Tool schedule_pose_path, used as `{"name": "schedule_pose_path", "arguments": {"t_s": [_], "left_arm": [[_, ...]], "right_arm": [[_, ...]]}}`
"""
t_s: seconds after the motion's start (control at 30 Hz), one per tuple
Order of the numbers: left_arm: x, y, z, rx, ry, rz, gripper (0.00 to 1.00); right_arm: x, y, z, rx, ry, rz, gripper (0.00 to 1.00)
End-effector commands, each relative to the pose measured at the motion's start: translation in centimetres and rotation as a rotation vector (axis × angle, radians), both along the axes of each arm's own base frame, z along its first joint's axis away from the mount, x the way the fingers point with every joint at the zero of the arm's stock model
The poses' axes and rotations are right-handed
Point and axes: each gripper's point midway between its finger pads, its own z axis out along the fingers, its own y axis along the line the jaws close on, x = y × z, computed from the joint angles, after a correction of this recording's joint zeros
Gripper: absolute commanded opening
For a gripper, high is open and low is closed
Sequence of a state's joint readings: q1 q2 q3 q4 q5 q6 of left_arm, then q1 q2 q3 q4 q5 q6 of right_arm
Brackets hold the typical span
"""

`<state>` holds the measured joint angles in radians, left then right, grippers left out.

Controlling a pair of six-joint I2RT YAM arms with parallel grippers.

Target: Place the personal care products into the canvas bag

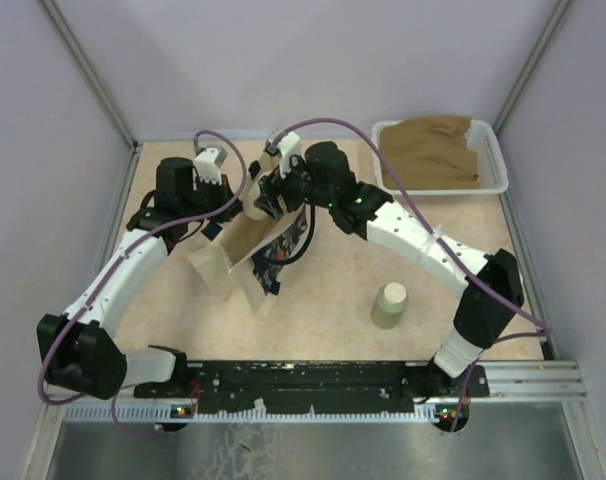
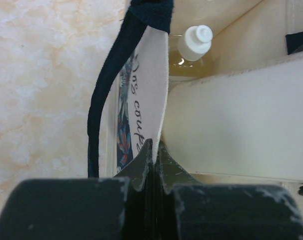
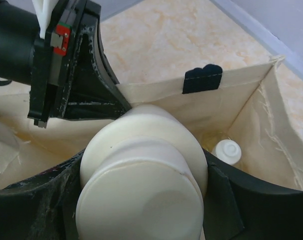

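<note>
Right gripper [image 3: 141, 200] grasps cream bottle [image 3: 141, 165] over canvas bag [image 3: 251, 100]; my left gripper [image 2: 154, 150] is clenched on its rim. One amber bottle [image 2: 194, 45] inside, one olive cylinder [image 1: 389, 305] outside.

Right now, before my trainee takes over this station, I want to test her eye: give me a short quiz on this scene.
1. True or false: the amber-liquid bottle lies inside the canvas bag.
2. The right gripper holds: A) the cream bottle, B) a toothbrush, C) nothing.
3. What does the left gripper pinch?
Key: 1 true; 2 A; 3 the bag's rim.
</note>
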<state>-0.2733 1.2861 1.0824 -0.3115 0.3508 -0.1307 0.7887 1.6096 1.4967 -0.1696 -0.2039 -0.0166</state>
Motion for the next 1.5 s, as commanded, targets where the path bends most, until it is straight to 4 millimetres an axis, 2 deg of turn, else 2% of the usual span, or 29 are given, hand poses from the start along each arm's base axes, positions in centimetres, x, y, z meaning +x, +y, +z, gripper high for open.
{"name": "schedule_pose_path", "arguments": {"t_s": [0.0,0.07,0.37,0.47,0.7,0.73,0.93,1.0,1.13,1.23,1.27,1.33,1.43,1.47], "left_arm": [[-0.3,0.0,2.1,0.002,-0.046,-0.009,0.00],[-0.4,0.2,2.3,0.010,-0.049,-0.007,0.00],[-1.0,0.8,3.1,0.023,-0.064,0.007,0.00],[-1.1,0.9,3.0,0.029,-0.061,0.011,0.00],[-1.2,1.0,2.7,0.035,-0.053,0.013,0.00],[-1.2,1.0,2.6,0.035,-0.053,0.013,0.00],[-1.1,1.0,2.3,0.037,-0.047,0.015,0.00],[-1.1,1.0,2.3,0.038,-0.047,0.015,0.00],[-0.9,1.1,2.0,0.041,-0.041,0.021,0.00],[-0.9,1.0,1.8,0.041,-0.039,0.019,0.00],[-0.8,1.0,1.7,0.041,-0.038,0.021,0.00],[-0.8,1.0,1.6,0.042,-0.035,0.020,0.00],[-0.8,1.0,1.6,0.042,-0.036,0.020,0.00],[-0.8,1.0,1.7,0.041,-0.037,0.021,0.00]], "right_arm": [[0.6,2.5,5.3,0.131,-0.151,0.037,0.00],[1.6,3.1,3.0,0.078,-0.122,0.019,0.00],[5.1,3.9,-3.3,-0.119,-0.063,-0.053,0.00],[6.5,3.4,-4.4,-0.184,-0.076,-0.108,0.00],[8.3,1.6,-5.3,-0.284,-0.117,-0.210,0.00],[8.6,1.5,-5.4,-0.295,-0.120,-0.225,0.06],[8.3,0.9,-4.5,-0.275,-0.142,-0.238,0.81],[7.7,0.8,-3.4,-0.245,-0.144,-0.225,0.90],[5.8,0.2,-1.4,-0.199,-0.133,-0.195,0.98],[4.1,-1.1,0.9,-0.163,-0.120,-0.224,0.99],[3.6,-1.9,1.3,-0.150,-0.111,-0.247,0.99],[2.1,-4.1,4.0,-0.089,-0.112,-0.302,0.99],[0.2,-7.9,4.4,-0.064,-0.067,-0.401,0.99],[-0.3,-9.9,4.6,-0.067,-0.053,-0.470,0.99]]}}
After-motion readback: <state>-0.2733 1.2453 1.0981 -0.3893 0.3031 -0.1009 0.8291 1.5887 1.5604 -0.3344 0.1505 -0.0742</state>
